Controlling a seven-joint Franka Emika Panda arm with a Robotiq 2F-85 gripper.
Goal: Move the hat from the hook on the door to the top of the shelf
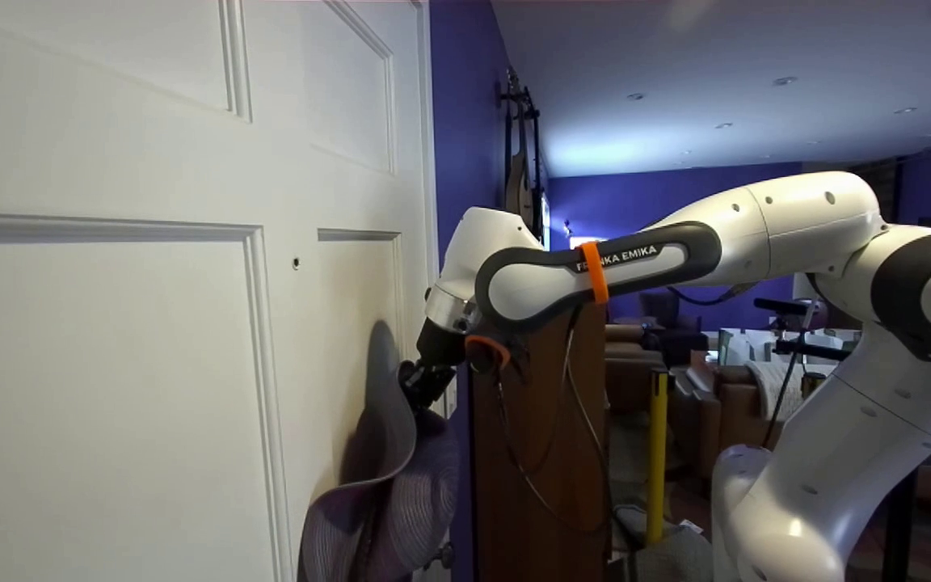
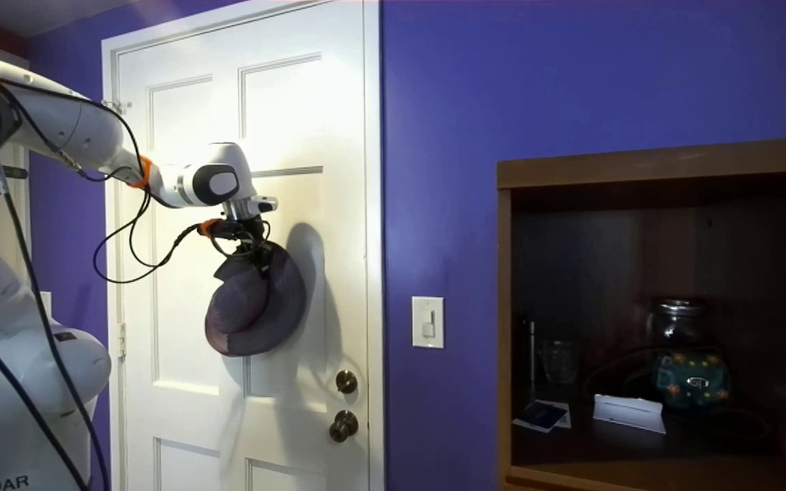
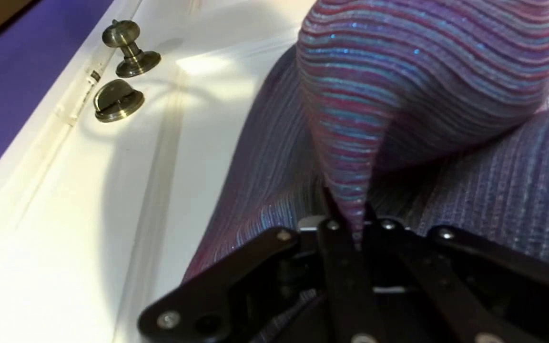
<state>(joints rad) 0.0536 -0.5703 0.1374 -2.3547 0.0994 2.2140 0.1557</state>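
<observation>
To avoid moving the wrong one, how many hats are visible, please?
1: the hat, pinched in the gripper, in front of the door. The dark shelf could hide more.

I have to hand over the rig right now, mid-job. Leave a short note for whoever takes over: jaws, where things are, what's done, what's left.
Black two-fingered gripper: jaws closed on a pinched fold of the floppy, wide-brimmed grey-purple cloth hat.
Where: the hat hangs from the jaws in front of the white panelled door. The shelf is the dark reddish-brown wooden cabinet, right of the door in an exterior view.
Done: hat gripped. No hook shows, so I can't tell whether it is fully free.
Left: confirm it is clear, carry it to the cabinet, lay it on top, release.
</observation>
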